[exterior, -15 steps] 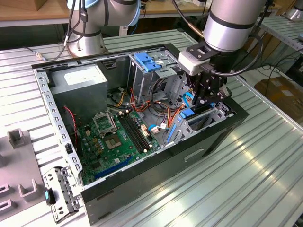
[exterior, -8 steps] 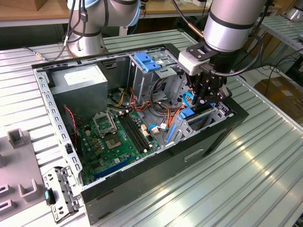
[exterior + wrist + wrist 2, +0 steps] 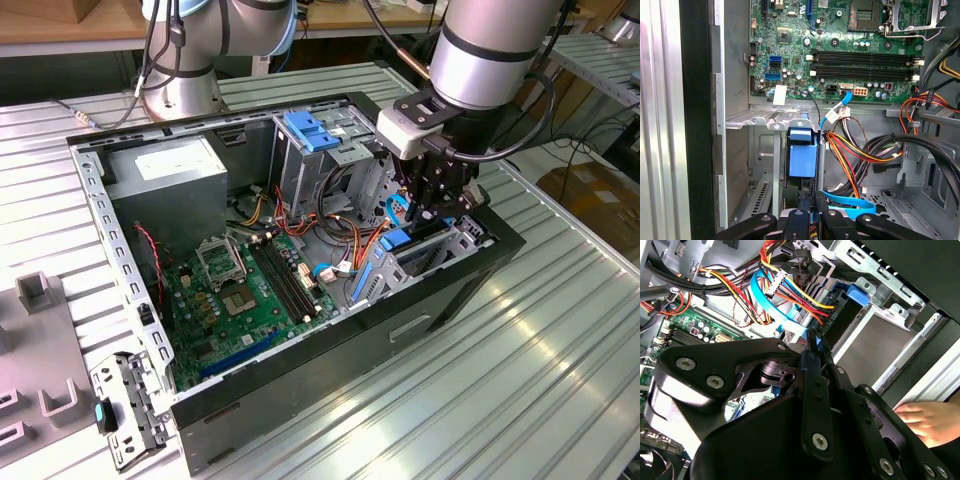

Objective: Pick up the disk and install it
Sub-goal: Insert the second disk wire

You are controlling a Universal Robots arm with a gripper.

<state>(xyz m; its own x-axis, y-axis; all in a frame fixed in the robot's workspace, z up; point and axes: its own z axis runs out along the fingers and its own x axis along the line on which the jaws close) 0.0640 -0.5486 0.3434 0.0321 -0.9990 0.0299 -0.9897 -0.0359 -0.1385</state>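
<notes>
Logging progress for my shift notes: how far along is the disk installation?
Done: the flat disk in its blue plastic rails already stands on edge inside the grey metal drive bay. In hand: the black gripper is close against its near end. Left: final seating; whether it is fully home cannot be told.

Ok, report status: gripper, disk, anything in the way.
Gripper low in the drive bay, right at the disk. Disk on edge in the bay slot. Blue ribbon cable and wire bundle close alongside; a hand beside the case.
</notes>
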